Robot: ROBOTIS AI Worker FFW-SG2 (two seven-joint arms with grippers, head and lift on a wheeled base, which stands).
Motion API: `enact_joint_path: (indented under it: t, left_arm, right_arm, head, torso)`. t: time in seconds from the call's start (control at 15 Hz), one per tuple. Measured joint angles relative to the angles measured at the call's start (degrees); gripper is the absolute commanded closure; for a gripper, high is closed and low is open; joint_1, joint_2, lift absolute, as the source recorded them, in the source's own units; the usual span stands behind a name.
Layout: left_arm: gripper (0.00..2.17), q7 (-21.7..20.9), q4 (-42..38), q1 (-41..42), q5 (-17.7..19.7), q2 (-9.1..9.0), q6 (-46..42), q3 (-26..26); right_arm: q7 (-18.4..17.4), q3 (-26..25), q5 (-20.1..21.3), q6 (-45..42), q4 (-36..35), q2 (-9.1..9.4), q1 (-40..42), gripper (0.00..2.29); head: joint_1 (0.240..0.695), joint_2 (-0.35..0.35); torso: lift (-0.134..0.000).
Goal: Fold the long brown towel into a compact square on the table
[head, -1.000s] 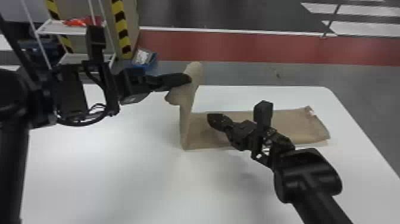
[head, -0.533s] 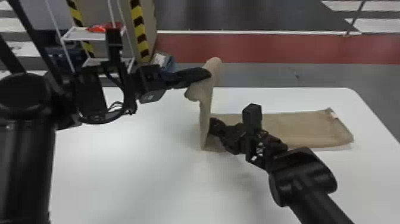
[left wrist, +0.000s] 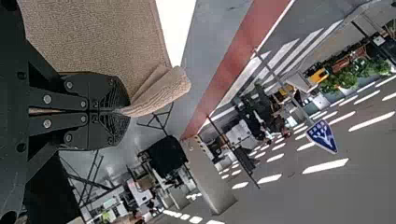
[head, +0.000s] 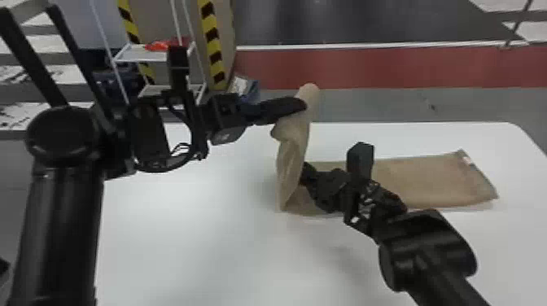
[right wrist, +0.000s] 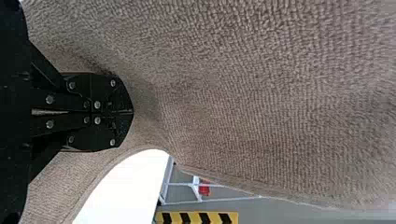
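Held high above the table's middle, my left gripper (head: 299, 106) is shut on the raised end of the brown towel (head: 427, 179). From there the towel drops almost upright to the table, and its remaining length lies flat toward the right. My right gripper (head: 305, 173) is low at the foot of the hanging part, over the flat part, with its tips against the cloth. The left wrist view shows the left gripper (left wrist: 122, 111) pinching the towel (left wrist: 98, 37), a small flap past its tips. In the right wrist view the right gripper (right wrist: 131, 112) is shut, facing curved towel (right wrist: 261, 102).
The white table (head: 183, 244) has bare surface in front of the towel and to its left. Behind its far left side stand a white-framed rack (head: 140, 53) and a panel with yellow-black stripes (head: 211, 40). A blue object (head: 250, 90) is beside the panel.
The head view has swung left, shifting the scene rightward. Against the towel, my right gripper has moved left to the foot of the hanging part. My left gripper still holds the end up.
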Motion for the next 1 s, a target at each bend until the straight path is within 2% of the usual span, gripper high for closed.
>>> enact_joint_path:
  t: [0.07, 0.13, 0.27, 0.33, 0.4, 0.47, 0.53, 0.67, 0.73, 0.8, 0.87, 1.0]
  left_arm:
    - [1.68, 0.04, 0.05, 0.19, -0.25, 0.01, -0.48, 0.00]
    - [1.68, -0.11, 0.15, 0.34, -0.92, 0.01, -1.34, -0.12]
    - [1.68, -0.33, 0.77, 0.63, -4.23, -0.40, -4.76, -1.02]
    - [1.68, -0.12, 1.06, 0.82, -5.53, -0.73, -6.43, -1.62]
    - [1.68, 0.20, 1.27, 1.10, -7.03, -1.22, -8.37, -2.56]
    - [1.68, 0.66, 1.35, 1.41, -8.75, -1.88, -10.17, -3.69]
    - [1.68, 1.05, 1.38, 1.72, -10.26, -2.56, -11.41, -4.80]
    - [1.68, 1.91, 1.39, 2.63, -14.24, -4.74, -13.57, -7.92]
    - [1.68, 2.39, 1.39, 3.18, -15.83, -5.85, -14.69, -9.53]
    - [1.68, 2.81, 1.50, 3.85, -17.56, -7.36, -16.56, -11.55]
    - [1.68, 3.19, 2.11, 4.33, -19.47, -8.73, -19.22, -13.71]
    - [1.68, 3.48, 4.75, 4.46, -22.30, -9.44, -24.93, -17.24]
  right_arm:
    - [-0.21, -1.22, -0.01, -0.43, -1.77, -0.52, 1.30, 0.05]
    - [-0.26, -2.16, 0.09, -0.68, -3.68, -1.44, 2.51, 0.00]
    - [-0.90, -4.43, 0.32, -0.41, -8.91, -5.16, 5.59, 0.03]
    - [-3.80, -6.16, 0.67, 1.27, -12.10, -6.86, 7.40, 0.06]
    - [-8.78, -9.03, 1.41, 4.67, -16.69, -8.53, 10.20, 0.06]
    - [-11.84, -12.89, 1.78, 7.05, -20.82, -9.90, 13.28, 0.06]
    - [-12.58, -16.78, 1.43, 8.06, -23.53, -10.93, 15.70, 0.06]
    - [-12.15, -24.70, -0.50, 9.03, -27.11, -13.80, 19.75, 0.07]
    - [-11.80, -27.21, -2.17, 10.29, -27.95, -15.29, 21.00, 0.07]
    - [-11.26, -29.73, -4.43, 14.15, -28.96, -16.93, 22.11, 0.07]
    - [-10.47, -31.67, -6.07, 17.91, -29.69, -18.01, 23.03, 0.07]
    - [-8.79, -33.78, -7.23, 19.59, -30.26, -18.60, 24.72, 0.07]
  head:
    - [0.664, 0.071]
    - [0.662, 0.062]
    - [0.659, 0.036]
    - [0.656, -0.014]
    - [0.655, -0.052]
    - [0.656, -0.087]
    - [0.657, -0.122]
    - [0.658, -0.213]
    - [0.662, -0.291]
    - [0.667, -0.330]
    - [0.672, -0.350]
    - [0.683, -0.350]
  torso:
    - [-0.124]
    - [-0.124]
    - [-0.124]
    - [-0.124]
    - [-0.124]
    - [-0.124]
    - [-0.124]
    - [-0.124]
    - [-0.124]
    - [-0.124]
    - [-0.124]
    - [-0.124]
